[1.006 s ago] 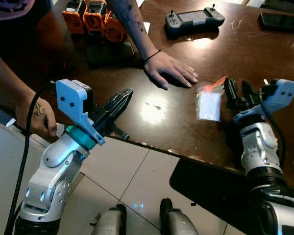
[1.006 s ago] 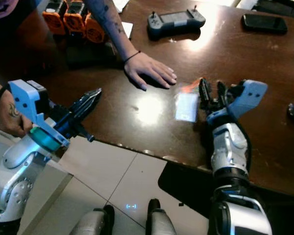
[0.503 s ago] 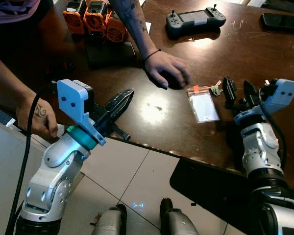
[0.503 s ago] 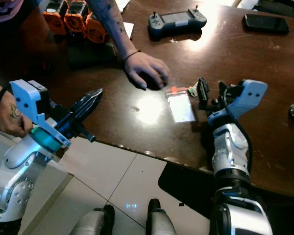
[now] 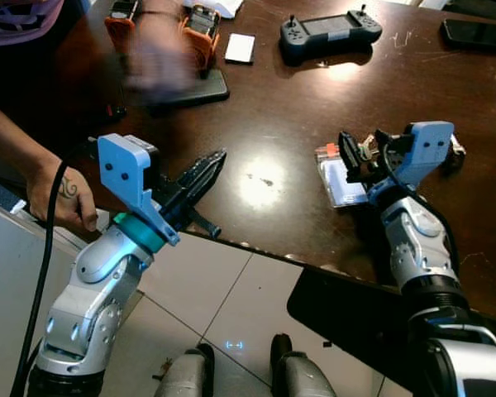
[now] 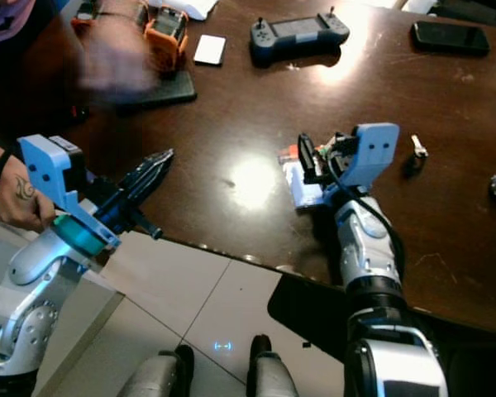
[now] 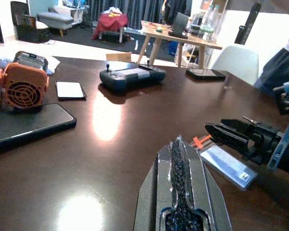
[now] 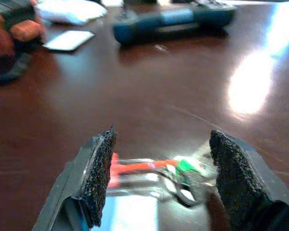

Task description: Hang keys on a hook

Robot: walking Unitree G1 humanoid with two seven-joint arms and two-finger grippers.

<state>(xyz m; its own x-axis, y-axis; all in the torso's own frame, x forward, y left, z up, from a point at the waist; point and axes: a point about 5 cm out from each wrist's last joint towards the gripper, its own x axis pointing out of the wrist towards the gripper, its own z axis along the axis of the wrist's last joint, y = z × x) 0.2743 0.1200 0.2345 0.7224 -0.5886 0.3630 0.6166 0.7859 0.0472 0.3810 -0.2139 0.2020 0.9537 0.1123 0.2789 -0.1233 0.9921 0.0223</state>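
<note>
The right pincer point(image 8: 156, 180), fingers apart, has swung over the small bunch of keys with clear card tag point(image 8: 171, 175) on the dark wooden bench point(image 5: 273, 124); the person's hand has withdrawn, leaving the pickup clear. Left pincer point(image 7: 179, 166) closed, idle.

We see open tabletop point(image 5: 264, 124) between the near edge and the controller point(image 5: 331, 31). Toward the far left corner, a phone point(image 5: 186, 87), orange devices point(image 5: 200, 25) and a person's blurred hand point(image 5: 157, 62) block passage.

left pincer point(image 5: 207, 168): closed, raised | right pincer point(image 8: 159, 180): fingers spread, low
</note>
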